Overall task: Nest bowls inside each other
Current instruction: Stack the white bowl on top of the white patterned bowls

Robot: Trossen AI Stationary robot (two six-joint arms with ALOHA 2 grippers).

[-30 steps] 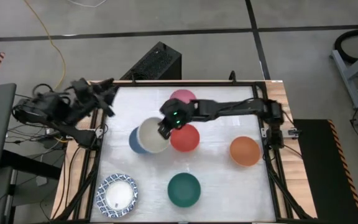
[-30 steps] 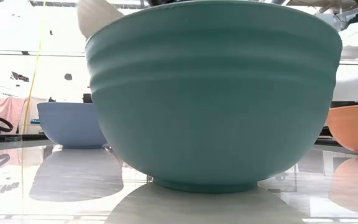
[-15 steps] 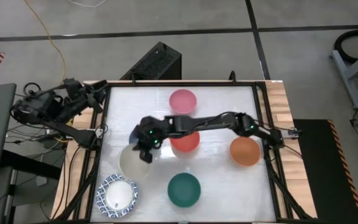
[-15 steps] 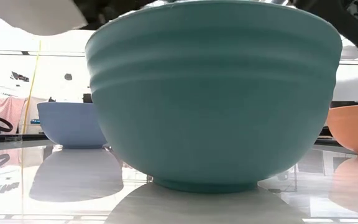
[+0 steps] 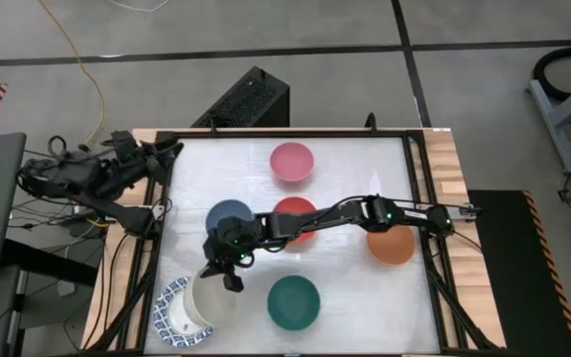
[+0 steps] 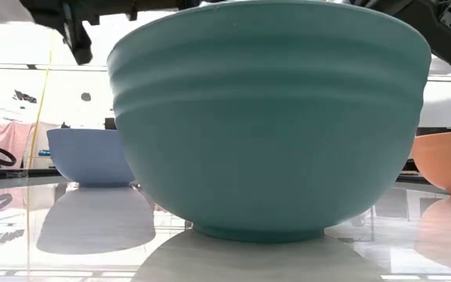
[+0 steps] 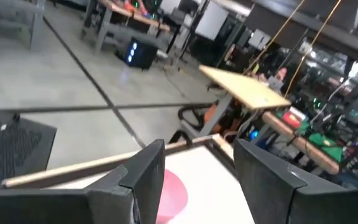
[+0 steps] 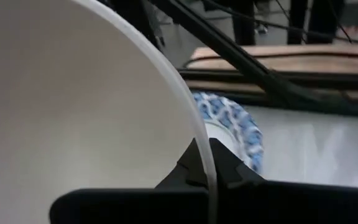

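Note:
My right gripper [image 5: 229, 279] reaches across the table toward its near left corner, shut on a cream bowl [image 5: 209, 299]. That bowl hangs over a white bowl with a blue-patterned rim [image 5: 171, 319], which stands on its base there. The blue bowl [image 5: 228, 212], red bowl [image 5: 300, 210], pink bowl [image 5: 291, 162], orange bowl [image 5: 392, 246] and dark green bowl [image 5: 293, 302] each stand on the table. My left gripper [image 7: 197, 180] waits open at the table's far left corner, pointing level, with nothing between its fingers. My right gripper pinches the cream bowl's rim [image 8: 199, 142], one finger inside the bowl and one outside. The fingers come slanting down from the table's right side. The bowl hangs tilted, over the patterned bowl [image 8: 236, 122]; whether it touches that bowl I cannot tell.
The right arm [image 5: 345, 211] stretches over the red bowl. The dark green bowl [image 6: 268, 117] fills the low view, with the blue bowl [image 6: 88, 157] and orange bowl [image 6: 449, 160] behind it. A black frame [image 5: 434, 258] borders the white table top.
My right gripper has carried the cream bowl from above the blue bowl toward the table's near left corner and downward, rolling as it went, so the blue bowl now mostly shows. My left gripper has turned at the wrist in place.

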